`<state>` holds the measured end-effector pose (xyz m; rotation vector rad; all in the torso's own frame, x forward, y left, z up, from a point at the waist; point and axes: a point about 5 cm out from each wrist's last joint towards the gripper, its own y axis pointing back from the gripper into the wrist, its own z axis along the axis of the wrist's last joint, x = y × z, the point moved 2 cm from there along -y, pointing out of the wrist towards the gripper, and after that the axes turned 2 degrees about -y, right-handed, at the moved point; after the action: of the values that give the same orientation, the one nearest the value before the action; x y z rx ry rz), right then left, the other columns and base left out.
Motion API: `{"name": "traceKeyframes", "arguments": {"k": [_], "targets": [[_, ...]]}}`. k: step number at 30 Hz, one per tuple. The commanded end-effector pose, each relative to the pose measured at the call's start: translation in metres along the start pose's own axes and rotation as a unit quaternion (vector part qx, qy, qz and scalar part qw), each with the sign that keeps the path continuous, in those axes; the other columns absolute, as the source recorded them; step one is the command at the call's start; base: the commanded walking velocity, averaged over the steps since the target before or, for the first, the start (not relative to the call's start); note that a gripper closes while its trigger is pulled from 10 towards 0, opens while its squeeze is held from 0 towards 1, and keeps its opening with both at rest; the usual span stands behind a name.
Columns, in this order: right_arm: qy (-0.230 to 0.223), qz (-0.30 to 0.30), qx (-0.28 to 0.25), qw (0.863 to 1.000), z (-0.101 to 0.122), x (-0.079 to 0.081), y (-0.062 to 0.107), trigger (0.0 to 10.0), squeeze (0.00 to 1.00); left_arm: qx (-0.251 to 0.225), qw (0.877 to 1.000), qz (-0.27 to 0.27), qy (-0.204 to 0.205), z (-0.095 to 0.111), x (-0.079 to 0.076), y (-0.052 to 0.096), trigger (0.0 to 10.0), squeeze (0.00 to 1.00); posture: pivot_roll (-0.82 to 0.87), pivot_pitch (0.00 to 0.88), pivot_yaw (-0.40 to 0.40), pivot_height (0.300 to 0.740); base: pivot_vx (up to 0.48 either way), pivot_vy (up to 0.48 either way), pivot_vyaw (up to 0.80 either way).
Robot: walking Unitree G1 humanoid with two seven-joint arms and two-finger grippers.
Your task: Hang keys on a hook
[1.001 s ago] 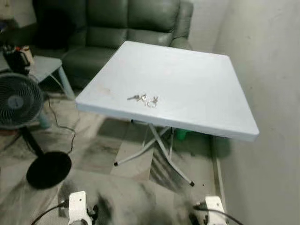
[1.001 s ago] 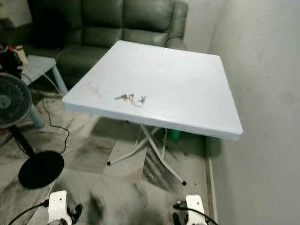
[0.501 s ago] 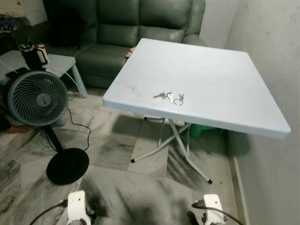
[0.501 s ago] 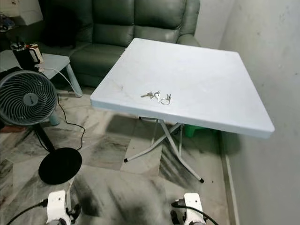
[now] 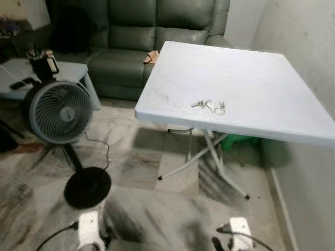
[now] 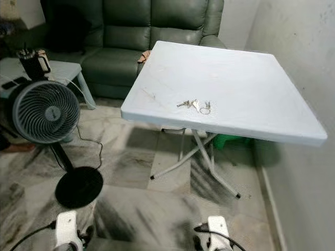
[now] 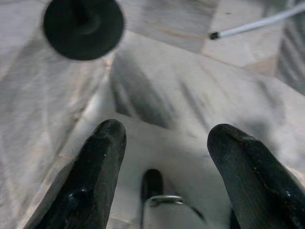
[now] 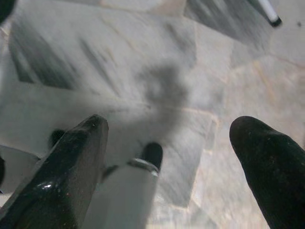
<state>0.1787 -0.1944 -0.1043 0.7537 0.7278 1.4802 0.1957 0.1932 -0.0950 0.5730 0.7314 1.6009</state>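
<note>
The keys (image 5: 210,106) lie in a small cluster on the white folding table (image 5: 251,78), close to its near edge and toward its left corner, at about two o'clock from the middle of the head view. Both arms hang low at the bottom of that view, the left at seven o'clock and the right at five o'clock, well apart from the table. The left gripper (image 7: 164,157) is released, its two black fingers spread wide over the marbled floor (image 5: 141,209), grasping nothing. The right gripper (image 8: 181,157) is likewise released and empty above the same floor. A standing fan (image 5: 60,112) sits at nine o'clock, beside a low side table (image 5: 68,68), with a green sofa (image 5: 152,31) beyond at twelve o'clock.
</note>
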Motion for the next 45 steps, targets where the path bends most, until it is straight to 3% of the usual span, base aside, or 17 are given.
{"name": "traceKeyframes", "arguments": {"k": [1,7,17,31,35,41,45], "targets": [[-0.002,-0.005,-0.006,1.000,0.004,-0.003,0.000,10.0,0.00,0.006,1.000,-0.001,-0.003,-0.004,0.000,0.001,10.0,0.00,-0.05,0.000,-0.041,0.740,0.000,0.000,0.00],[-0.006,-0.002,-0.030,1.000,0.014,-0.004,-0.001,10.0,0.00,-0.043,0.998,-0.036,-0.004,0.023,-0.023,-0.005,10.0,0.00,-0.05,0.000,-0.040,0.740,0.000,0.000,0.00],[-0.014,0.011,-0.085,0.996,0.041,-0.001,-0.003,10.0,0.00,-0.124,0.990,-0.064,-0.008,0.059,-0.040,-0.007,10.0,0.00,-0.05,0.000,-0.035,0.740,0.000,0.000,0.00],[-0.007,0.032,-0.128,0.991,0.065,0.008,-0.005,10.0,0.00,-0.192,0.978,-0.076,-0.022,0.089,-0.046,-0.006,10.0,0.00,-0.05,0.000,-0.036,0.740,0.000,0.000,0.00],[0.002,0.052,-0.172,0.984,0.088,0.016,-0.005,10.0,0.00,-0.228,0.970,-0.077,-0.017,0.107,-0.046,-0.004,10.0,0.00,-0.06,0.000,-0.035,0.740,0.000,0.000,0.00],[0.002,0.053,-0.177,0.983,0.091,0.017,-0.004,10.0,0.00,-0.233,0.970,-0.075,-0.018,0.109,-0.046,-0.004,10.0,0.00,-0.06,0.000,-0.035,0.740,0.000,0.000,0.00],[-0.004,0.078,-0.251,0.965,0.127,0.024,0.001,10.0,0.00,-0.300,0.952,-0.057,-0.018,0.140,-0.042,0.002,10.0,0.00,-0.06,0.000,-0.031,0.740,0.000,0.000,0.00]]}}
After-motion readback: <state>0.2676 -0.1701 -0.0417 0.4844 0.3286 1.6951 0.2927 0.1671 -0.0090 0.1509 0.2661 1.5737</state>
